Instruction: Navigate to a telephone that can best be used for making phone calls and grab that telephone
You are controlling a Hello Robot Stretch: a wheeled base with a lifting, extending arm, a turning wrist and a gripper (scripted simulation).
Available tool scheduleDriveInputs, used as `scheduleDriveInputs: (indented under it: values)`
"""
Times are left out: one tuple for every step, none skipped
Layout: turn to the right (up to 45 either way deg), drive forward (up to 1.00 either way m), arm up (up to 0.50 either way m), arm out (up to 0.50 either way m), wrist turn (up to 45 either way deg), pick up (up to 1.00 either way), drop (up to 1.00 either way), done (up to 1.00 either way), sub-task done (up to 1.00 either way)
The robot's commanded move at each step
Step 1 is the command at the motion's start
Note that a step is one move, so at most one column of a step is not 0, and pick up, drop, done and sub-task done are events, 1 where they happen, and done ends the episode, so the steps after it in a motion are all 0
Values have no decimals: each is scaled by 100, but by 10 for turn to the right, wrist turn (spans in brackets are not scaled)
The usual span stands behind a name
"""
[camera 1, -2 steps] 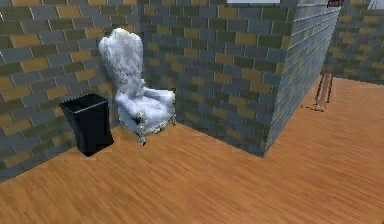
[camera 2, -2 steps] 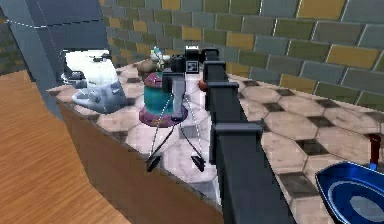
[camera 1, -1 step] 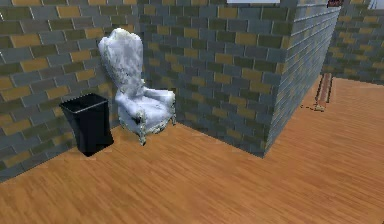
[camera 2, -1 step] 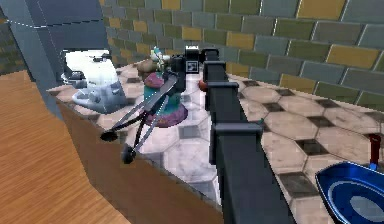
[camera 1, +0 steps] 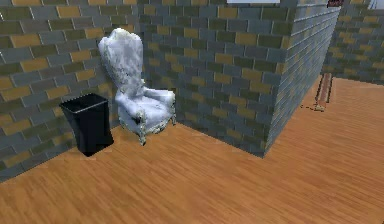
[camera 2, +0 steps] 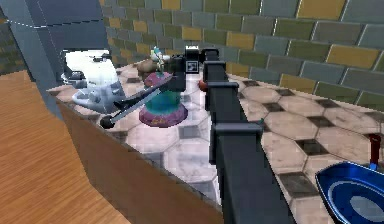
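At the mottled stone-tiled counter (camera 2: 300,130), the square dark arm (camera 2: 235,135) sets its gripper (camera 2: 172,72) among small items near a rounded teal dome (camera 2: 165,100). Jaw state, any load, and which item is the telephone cannot be told.

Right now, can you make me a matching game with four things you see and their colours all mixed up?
Things:
1. armchair
2. bin
3. pan on the counter
4. floor

Colours:
A. blue
B. brown
C. white
D. black

Pairs: 1-C, 2-D, 3-A, 4-B
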Motion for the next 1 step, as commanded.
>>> scheduleDriveInputs:
  values:
    - [0,0,0,0,450,0,0,0,0]
